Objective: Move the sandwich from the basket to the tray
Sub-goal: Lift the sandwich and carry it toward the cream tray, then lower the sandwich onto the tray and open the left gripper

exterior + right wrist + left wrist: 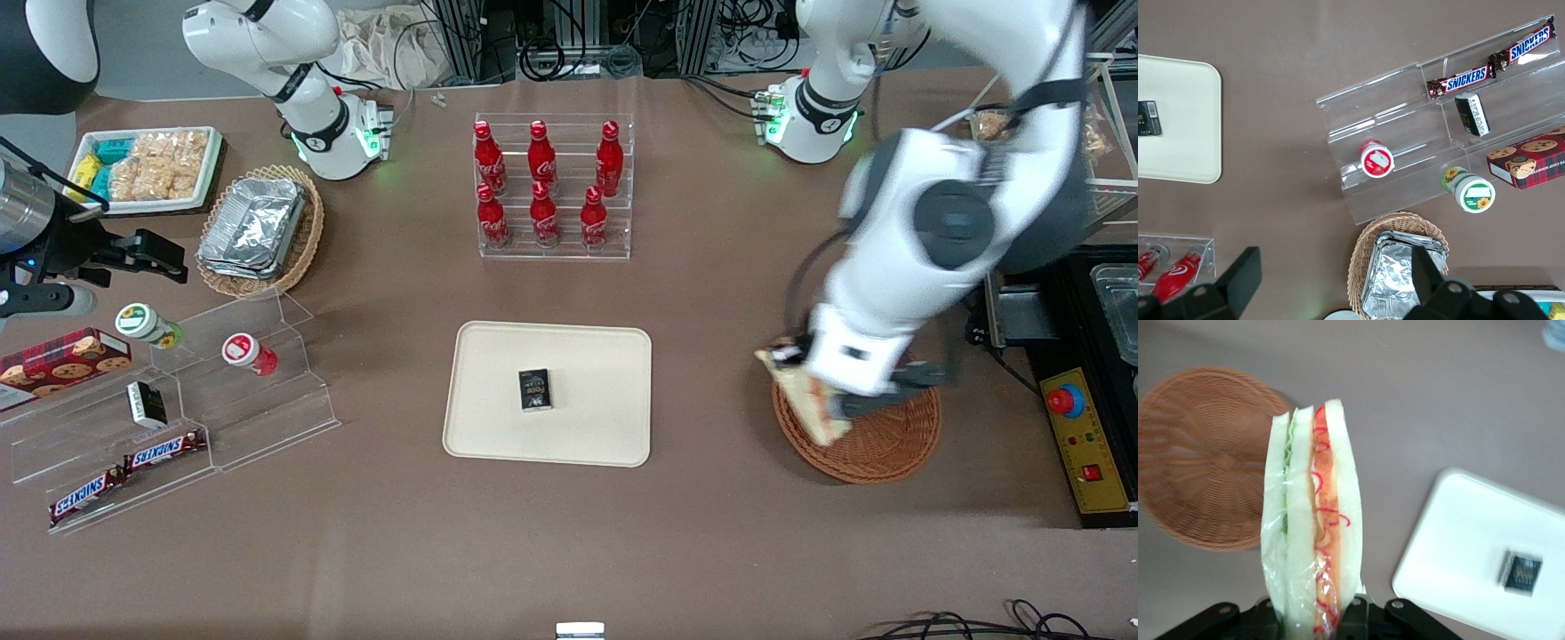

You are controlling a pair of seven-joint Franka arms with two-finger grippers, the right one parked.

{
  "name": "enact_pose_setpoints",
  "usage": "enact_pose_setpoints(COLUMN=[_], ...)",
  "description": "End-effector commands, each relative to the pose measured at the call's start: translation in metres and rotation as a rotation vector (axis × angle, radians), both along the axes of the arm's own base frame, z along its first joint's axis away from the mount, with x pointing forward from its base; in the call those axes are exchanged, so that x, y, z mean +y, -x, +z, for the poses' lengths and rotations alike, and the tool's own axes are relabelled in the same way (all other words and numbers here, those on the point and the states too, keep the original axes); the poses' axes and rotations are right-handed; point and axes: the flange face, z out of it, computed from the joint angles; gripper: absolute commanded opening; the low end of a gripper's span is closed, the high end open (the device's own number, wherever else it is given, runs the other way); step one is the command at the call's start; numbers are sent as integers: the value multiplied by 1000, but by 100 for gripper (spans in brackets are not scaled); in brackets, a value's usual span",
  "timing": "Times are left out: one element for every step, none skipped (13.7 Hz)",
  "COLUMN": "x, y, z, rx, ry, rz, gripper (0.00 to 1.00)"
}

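Clearly the gripper (1313, 613) has its fingers (1355, 617) pinching the sandwich (1313, 520) at one end, so the wedge hangs on edge with its red and green filling outward. That narrow grip probably keeps the bread from being crushed. The sandwich is lifted above the basket (876, 436), over the rim nearest the tray (498, 427), clear of the weave. On the tray a small dark packet (535, 389) lies near the middle, leaving bare surface around it for a set-down.

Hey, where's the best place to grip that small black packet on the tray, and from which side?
Across its two long edges, from straight above: the black packet lies flat on the tray, nothing beside it. The gripper, shut on the sandwich, hangs above the basket.
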Motion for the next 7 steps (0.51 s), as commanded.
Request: enact_pose_setpoints(x=[-75,-101,-128,-141,-150,-159,-171], y=[-11,-3,8,12,14,17,24], z=[-45,-67,-97,-130,-161,-190,-202], rx=[-22,-17,-8,8,23,26,19], ry=[9,13,11,1,-2,3,6], rz=[-112,-152,-197,-225,-243,-253,-272], gripper=[0,0,0,0,0,0,0])
